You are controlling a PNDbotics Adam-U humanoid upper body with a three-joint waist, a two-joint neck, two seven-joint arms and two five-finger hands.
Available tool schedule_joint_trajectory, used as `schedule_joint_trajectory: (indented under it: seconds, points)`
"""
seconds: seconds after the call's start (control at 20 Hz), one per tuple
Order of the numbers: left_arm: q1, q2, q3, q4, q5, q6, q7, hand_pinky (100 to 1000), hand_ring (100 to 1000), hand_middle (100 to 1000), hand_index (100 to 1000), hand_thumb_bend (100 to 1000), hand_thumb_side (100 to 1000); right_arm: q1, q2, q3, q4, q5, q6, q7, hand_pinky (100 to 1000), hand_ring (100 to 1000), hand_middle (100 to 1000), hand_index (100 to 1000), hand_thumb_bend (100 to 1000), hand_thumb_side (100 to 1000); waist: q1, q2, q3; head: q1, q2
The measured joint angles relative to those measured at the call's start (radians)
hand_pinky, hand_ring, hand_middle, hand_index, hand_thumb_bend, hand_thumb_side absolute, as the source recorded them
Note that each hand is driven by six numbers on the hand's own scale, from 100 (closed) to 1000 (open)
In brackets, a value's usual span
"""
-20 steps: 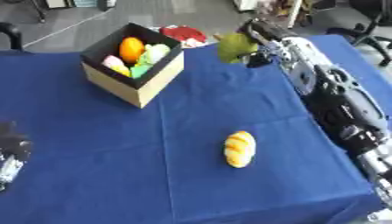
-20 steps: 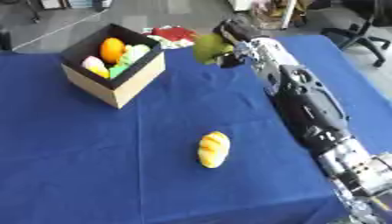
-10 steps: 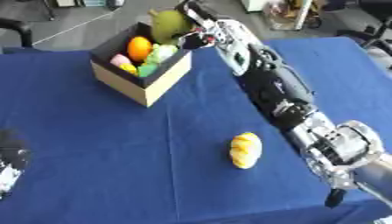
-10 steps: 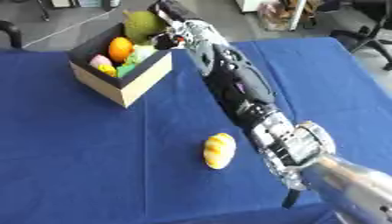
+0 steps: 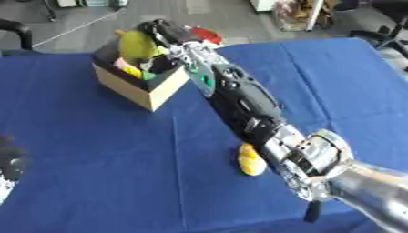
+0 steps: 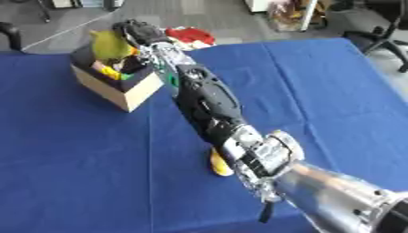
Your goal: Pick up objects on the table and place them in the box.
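Since the earlier frame, the right arm has been swinging left, carrying the green fruit point(image 5: 137, 44) from beside the box point(image 5: 135, 84) to directly over its opening.

Left eye view: the right hand point(image 5: 165, 32) is opening to release the fruit above the box. The left hand point(image 5: 9, 168) is hovering at the lower left edge; finger state cannot be determined.

Right eye view: the yellow item point(image 6: 217, 164) is lying on the blue table point(image 6: 79, 173), partly behind the forearm. Open cloth is surrounding the box.
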Motion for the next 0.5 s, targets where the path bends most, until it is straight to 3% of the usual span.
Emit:
schedule_joint_trajectory:
  seconds: [0.15,0.25,0.4,0.5]
  points:
    - [0.0,0.0,0.001,0.0,0.0,0.001,0.0,785,656,636,842,450,495,0.0,-0.002,0.012,-0.041,0.021,0.018,-0.03,840,757,756,954,484,384,0.0,0.0,-0.011,0.001,0.0]
    - [0.0,0.0,0.001,0.0,0.0,0.002,0.003,785,656,636,842,450,495,0.003,-0.014,0.028,-0.082,-0.02,0.001,-0.015,848,762,758,934,392,331,0.0,0.0,-0.023,0.005,0.0]
    - [0.003,0.0,0.006,0.0,-0.001,0.004,0.009,785,656,636,842,450,495,0.039,-0.07,0.065,-0.184,-0.156,-0.063,0.053,861,765,751,892,250,248,0.0,0.0,-0.05,0.023,0.001]
    - [0.01,0.001,0.014,0.0,-0.002,0.005,0.017,784,656,635,841,449,494,0.088,-0.126,0.092,-0.283,-0.277,-0.113,0.112,864,769,753,875,220,192,0.0,-0.001,-0.073,0.038,0.001]
